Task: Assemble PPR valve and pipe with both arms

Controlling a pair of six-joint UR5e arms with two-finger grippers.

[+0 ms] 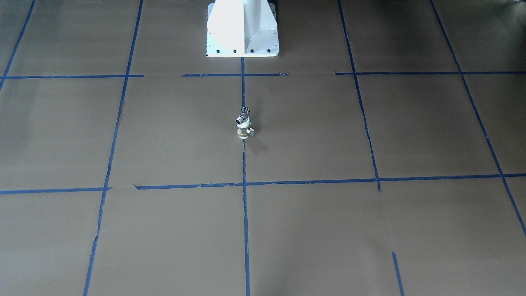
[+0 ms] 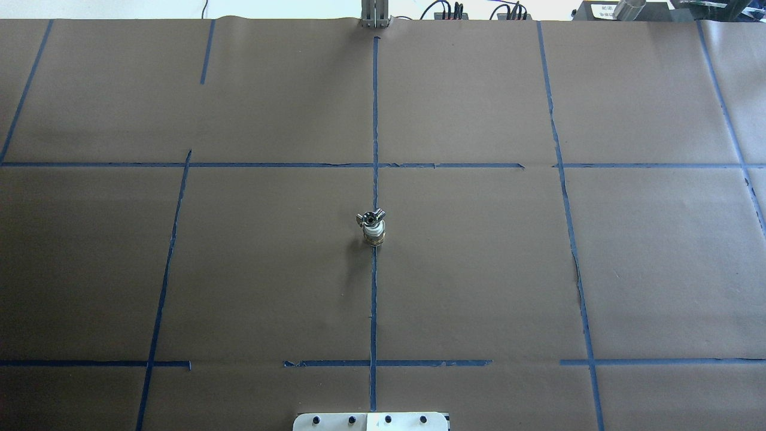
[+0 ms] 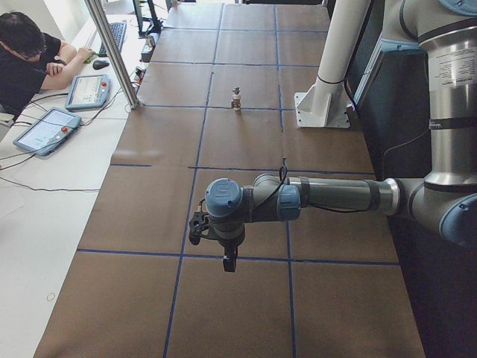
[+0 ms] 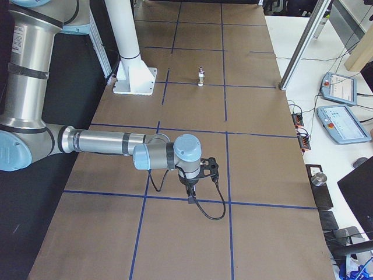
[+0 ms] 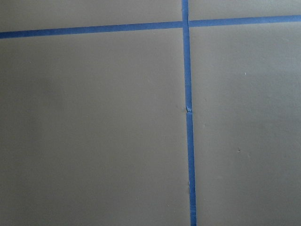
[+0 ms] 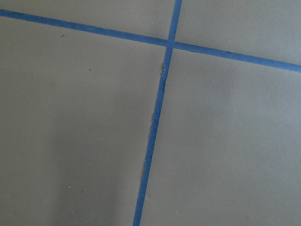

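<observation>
The PPR valve (image 1: 243,130) stands upright at the table's middle, on the central blue tape line. It has a brass middle, white ends and a small side lever. The chrome pipe (image 1: 243,116) sits on its upper end. Both also show in the overhead view, valve (image 2: 374,234) and pipe (image 2: 371,217), and small in the side views (image 3: 236,99) (image 4: 201,76). My left gripper (image 3: 229,261) hangs over bare paper far from them. My right gripper (image 4: 190,195) does the same. Both show only in the side views, so I cannot tell if they are open or shut.
The robot's white pedestal base (image 1: 242,31) stands behind the valve. Blue tape lines (image 2: 374,299) grid the brown paper. An operator (image 3: 30,63) sits at the far side with teach pendants (image 3: 46,128). A metal post (image 3: 113,52) rises at the table's edge.
</observation>
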